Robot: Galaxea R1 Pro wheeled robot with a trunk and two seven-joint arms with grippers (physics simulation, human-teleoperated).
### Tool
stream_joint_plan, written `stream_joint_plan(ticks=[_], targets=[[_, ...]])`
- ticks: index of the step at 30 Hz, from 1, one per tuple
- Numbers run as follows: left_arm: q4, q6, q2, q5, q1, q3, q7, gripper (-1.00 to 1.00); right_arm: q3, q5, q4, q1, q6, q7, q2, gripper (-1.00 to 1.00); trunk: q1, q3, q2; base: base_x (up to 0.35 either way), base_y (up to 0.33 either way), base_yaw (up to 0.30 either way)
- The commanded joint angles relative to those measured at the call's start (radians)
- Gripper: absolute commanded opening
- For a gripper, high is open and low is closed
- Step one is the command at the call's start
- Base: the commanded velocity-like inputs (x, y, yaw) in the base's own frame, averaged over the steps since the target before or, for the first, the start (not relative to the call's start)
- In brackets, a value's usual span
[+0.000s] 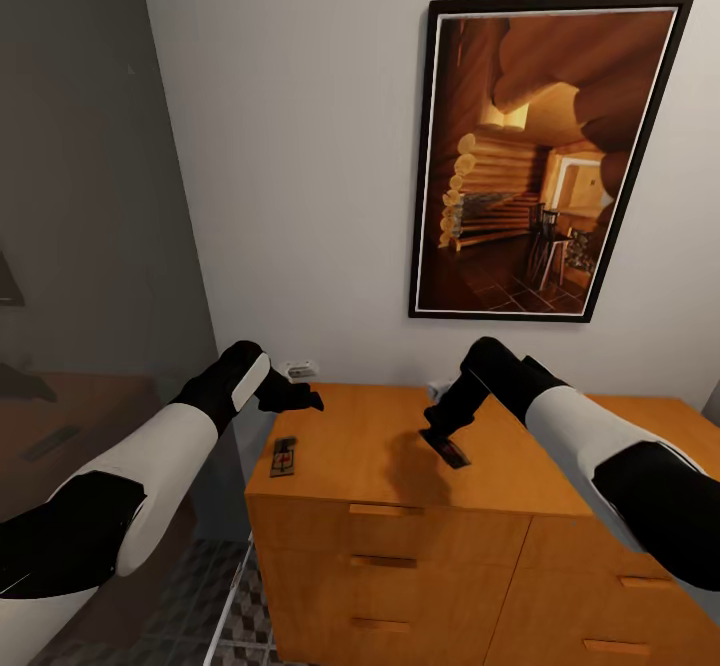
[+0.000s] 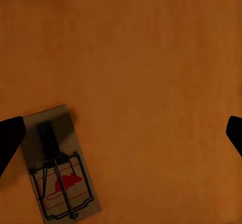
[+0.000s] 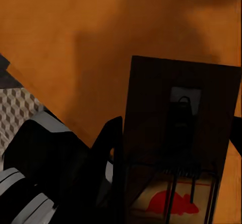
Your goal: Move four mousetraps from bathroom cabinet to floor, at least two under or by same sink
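One small flat brown wooden mousetrap with its wire and red mark is up off the cabinet, clamped in the jaws of the right gripper, tilted above the middle of the wide orange-brown wooden cabinet top. In the right wrist view the held board looms close, red mark at its near end. A second mousetrap lies flat on the cabinet top near its left front edge. The left gripper hovers above and just beyond it, jaws spread wide; in the left wrist view the trap sits off to one side of the gap rather than centred.

So this looks like the picking-up step: one trap in hand, one waiting. Next, I'd judge, the left arm needs to shift over that trap and come down square on it, or the right one carries its trap down to the cube-patterned brown-and-beige floor tiles at the cabinet's left.

Around: a dark-framed log-cabin picture on the white wall and grey glass at the left, crowding the left arm.
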Motion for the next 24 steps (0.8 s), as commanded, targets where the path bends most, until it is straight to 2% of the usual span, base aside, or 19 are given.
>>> stream_joint_plan(ticks=[1, 7, 12, 14, 16, 17, 18, 20, 21, 22, 23, 24], targets=[[-0.001, 0.002, 0.0, -0.008, -0.001, -0.003, -0.009, 1.0, 0.001, 0.009, -0.003, -0.002, 0.005, 0.009, -0.001, -1.0, 0.0, -0.001, -0.001, 0.0, 0.0, 0.0], [0.0, 0.002, -0.001, -0.008, -0.001, -0.003, -0.009, 1.0, 0.0, 0.01, -0.009, -0.008, 0.005, -0.01, -0.002, -1.0, 0.0, -0.001, -0.001, 0.0, 0.0, 0.0], [0.0, 0.002, -0.01, -0.008, -0.001, -0.003, -0.007, 1.0, -0.003, 0.009, -0.008, -0.047, 0.005, -0.092, 0.0, -1.0, 0.0, -0.001, -0.001, 0.0, 0.0, 0.0], [0.0, 0.002, -0.012, -0.008, -0.001, -0.003, -0.007, 1.0, -0.02, 0.009, -0.006, -0.068, 0.005, -0.134, 0.002, -1.0, 0.0, -0.001, -0.001, 0.0, 0.0, 0.0], [0.0, 0.002, -0.014, -0.008, -0.001, -0.003, -0.005, 1.0, -0.073, 0.008, -0.006, -0.087, 0.005, -0.186, 0.005, -1.0, 0.0, -0.001, -0.001, 0.0, 0.0, 0.0], [0.001, 0.001, -0.014, -0.008, -0.001, -0.003, -0.005, 1.0, -0.13, 0.008, -0.008, -0.094, 0.005, -0.234, 0.007, -1.0, 0.0, -0.001, -0.001, 0.0, 0.0, 0.0], [0.001, 0.001, -0.014, -0.008, -0.001, -0.003, -0.005, 1.0, -0.163, 0.008, -0.009, -0.097, 0.005, -0.263, 0.008, -1.0, 0.0, -0.001, -0.001, 0.0, 0.0, 0.0], [0.003, 0.0, -0.015, -0.008, -0.001, -0.003, -0.003, 1.0, -0.308, 0.008, -0.011, -0.103, 0.005, -0.415, 0.013, -1.0, 0.0, -0.001, -0.001, 0.0, 0.0, 0.0], [0.003, -0.001, -0.015, -0.008, -0.001, -0.003, -0.002, 1.0, -0.343, 0.008, -0.01, -0.104, 0.005, -0.46, 0.014, -1.0, 0.0, -0.001, -0.001, 0.0, 0.0, 0.0], [0.005, -0.001, -0.016, -0.008, -0.001, -0.003, -0.001, 1.0, -0.407, 0.007, -0.009, -0.105, 0.005, -0.549, 0.015, -1.0, 0.0, -0.001, -0.001, 0.0, 0.0, 0.0], [0.005, -0.002, -0.016, -0.008, -0.001, -0.003, -0.001, 1.0, -0.435, 0.006, -0.008, -0.106, 0.005, -0.591, 0.015, -1.0, 0.0, -0.001, -0.001, 0.0, 0.0, 0.0], [0.005, -0.002, -0.017, -0.008, -0.001, -0.003, 0.0, 1.0, -0.483, 0.004, -0.007, -0.106, 0.005, -0.662, 0.016, -1.0, 0.0, -0.001, -0.001, 0.0, 0.0, 0.0]])
